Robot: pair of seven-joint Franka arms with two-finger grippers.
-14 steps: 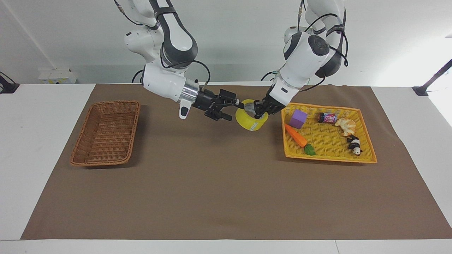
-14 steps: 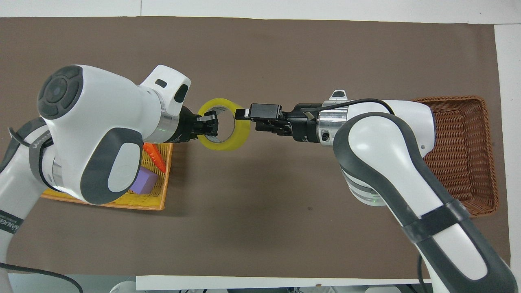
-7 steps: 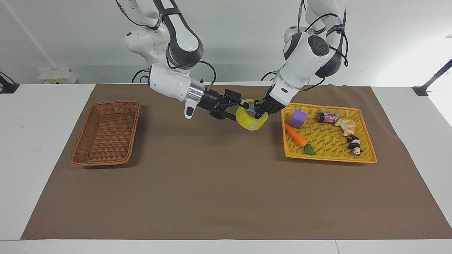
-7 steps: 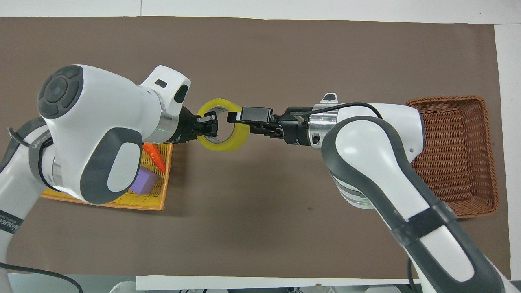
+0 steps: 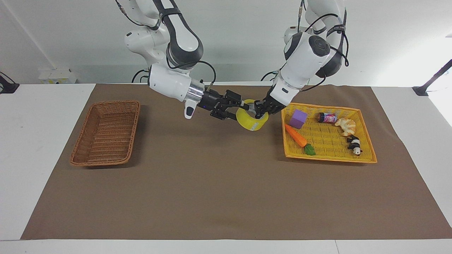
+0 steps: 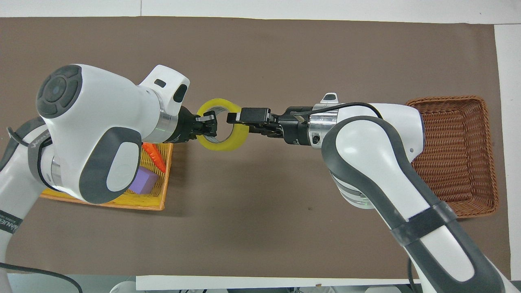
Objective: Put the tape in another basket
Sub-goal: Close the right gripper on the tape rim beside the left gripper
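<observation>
Left claw (image 5: 259,109) is pinching the tape (image 5: 251,120) by its wall, up in the air over the worktop (image 5: 226,197) just beside the yellow basket (image 5: 367,155). Right claw (image 5: 239,106) straddles the roll's other wall w/ fingers still apart, not clamped afaict. Risk imo: if left lets go before right bites, the roll drops and never reaches the brown basket (image 5: 79,151).

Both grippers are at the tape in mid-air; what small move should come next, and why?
Probably the right gripper should finish closing on the tape. The left gripper is shut on the ring's other side, over bare mat between the baskets, and the brown basket lies at the right arm's end.
</observation>
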